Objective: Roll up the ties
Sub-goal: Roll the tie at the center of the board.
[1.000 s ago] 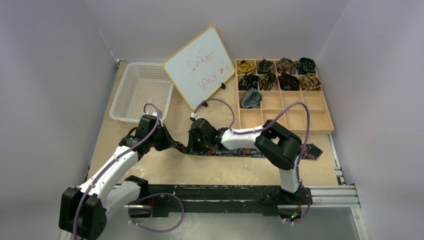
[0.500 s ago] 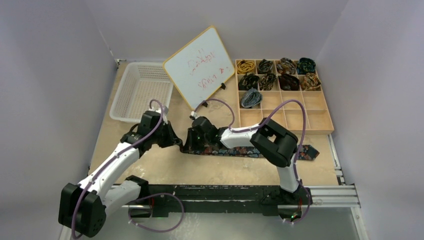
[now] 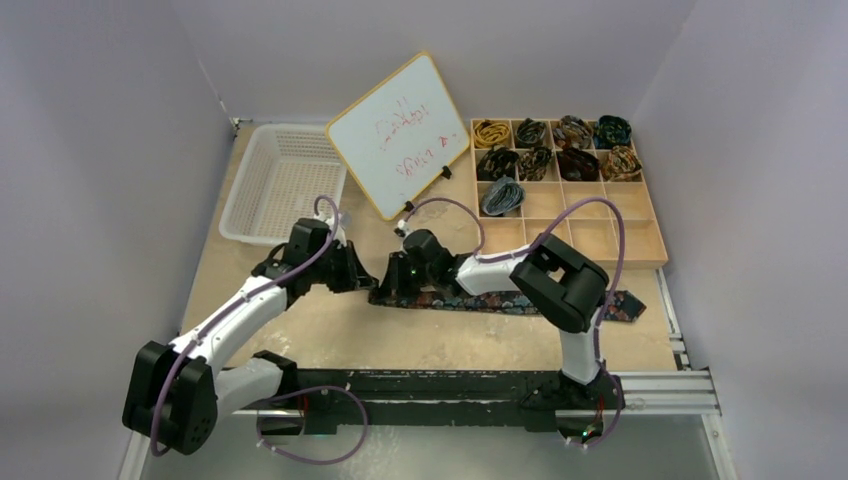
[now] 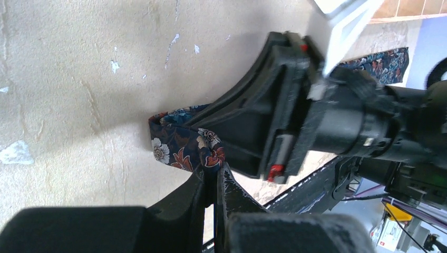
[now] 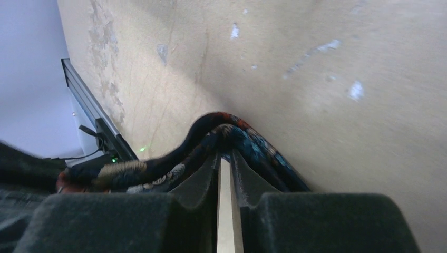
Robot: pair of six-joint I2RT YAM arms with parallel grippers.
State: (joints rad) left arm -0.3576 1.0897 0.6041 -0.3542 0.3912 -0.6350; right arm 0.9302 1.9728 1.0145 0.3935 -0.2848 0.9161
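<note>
Stretched flat across the near tabletop (image 3: pixel 330 340): navy floral tie (image 3: pixel 480 301) (pointed wide end toward the right edge). At its folded left end, left gripper (image 4: pixel 215 176), jaws pinched narrow on the cloth edge. Just beside it on the same fold, right gripper (image 5: pixel 224 156), jaws almost closed, fabric bunched at the tips. Further back, tilted whiteboard (image 3: pixel 398 135), white basket (image 3: pixel 285 180) to its left. Far right, wooden tray (image 3: pixel 640 258), nine rolled ties (image 3: pixel 545 160) in its back compartments.
</note>
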